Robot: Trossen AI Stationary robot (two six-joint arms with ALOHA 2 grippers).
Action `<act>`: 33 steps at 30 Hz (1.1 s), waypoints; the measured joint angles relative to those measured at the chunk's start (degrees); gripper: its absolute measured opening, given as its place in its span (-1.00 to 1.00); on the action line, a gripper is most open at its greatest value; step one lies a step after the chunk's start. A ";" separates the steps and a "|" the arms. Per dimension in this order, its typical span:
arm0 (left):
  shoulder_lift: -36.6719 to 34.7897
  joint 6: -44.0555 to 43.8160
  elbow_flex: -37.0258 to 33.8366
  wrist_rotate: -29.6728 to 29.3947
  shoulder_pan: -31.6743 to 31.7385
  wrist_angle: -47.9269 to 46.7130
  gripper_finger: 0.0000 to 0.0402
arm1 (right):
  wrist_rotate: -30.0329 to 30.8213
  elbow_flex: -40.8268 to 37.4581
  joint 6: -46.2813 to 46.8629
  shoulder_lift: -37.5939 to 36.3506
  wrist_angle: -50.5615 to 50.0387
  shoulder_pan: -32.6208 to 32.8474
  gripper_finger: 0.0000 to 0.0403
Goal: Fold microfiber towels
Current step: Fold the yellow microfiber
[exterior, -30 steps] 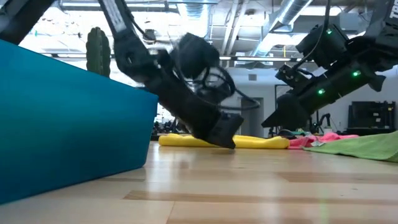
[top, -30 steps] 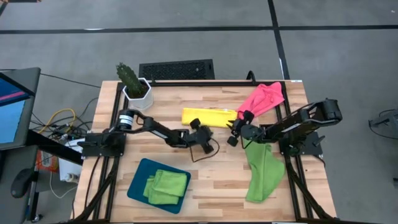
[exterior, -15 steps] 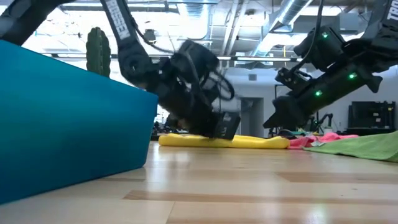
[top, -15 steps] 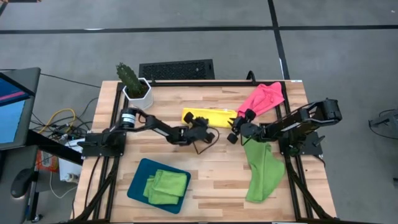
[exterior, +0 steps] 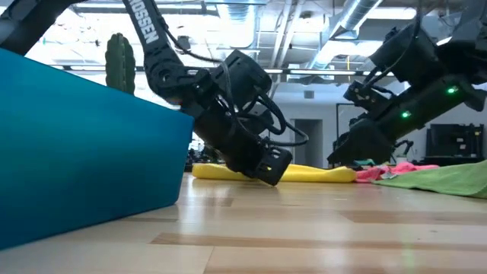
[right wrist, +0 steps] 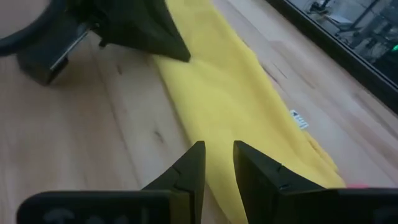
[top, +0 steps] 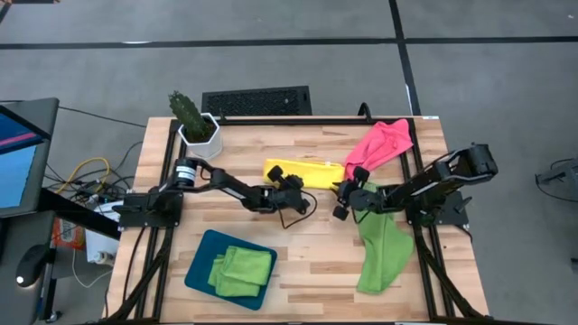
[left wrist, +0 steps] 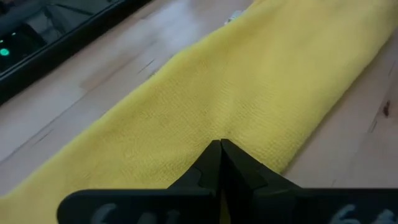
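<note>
High view: the wooden table (top: pixel 298 248) fills the middle of the frame, and the yellow towel (top: pixel 302 169) lies as a long folded strip just above its centre. The left gripper (top: pixel 294 187) sits at the strip's lower edge, a bit left of centre, fingers pressed together; the left wrist view shows those closed tips (left wrist: pixel 221 163) right over the yellow cloth (left wrist: pixel 236 99), but I cannot tell whether any fabric is pinched between them. The right gripper (top: pixel 344 200) is just right of centre, near the strip's right end, and its fingers (right wrist: pixel 186 168) stand slightly apart with only a narrow gap between them, holding nothing, poised above the yellow cloth (right wrist: pixel 230 106) and bare wood. The pink towel (top: pixel 384 143) is bunched at the upper right of the table, one end touching the yellow strip's right end. A lime green towel (top: pixel 381 251) sprawls unfolded at the lower right, running under the right arm. At the lower left a teal tray (top: pixel 200 269) holds folded green towels (top: pixel 240 271). A potted cactus (top: pixel 191 119) stands at the table's upper left corner. In the low view the tray's wall (exterior: pixel 84 144) fills the left side, the left gripper (exterior: pixel 268 167) tilts down onto the yellow strip (exterior: pixel 319 174) at centre, and the pink (exterior: pixel 396 169) and green (exterior: pixel 449 178) cloths lie at the right edge.
</note>
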 joint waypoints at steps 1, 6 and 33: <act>-0.12 -0.99 0.00 -0.10 0.00 -1.98 -1.00 | 0.00 0.00 -0.34 0.00 -0.08 0.46 -0.47; -0.67 -4.71 -3.03 -0.62 -0.60 -1.02 -1.00 | 0.15 0.00 -0.13 -0.02 0.25 -0.65 -0.47; -21.99 -1.29 -31.20 3.92 -0.73 31.82 -1.00 | -11.77 0.00 -11.58 6.93 27.01 -5.00 -0.47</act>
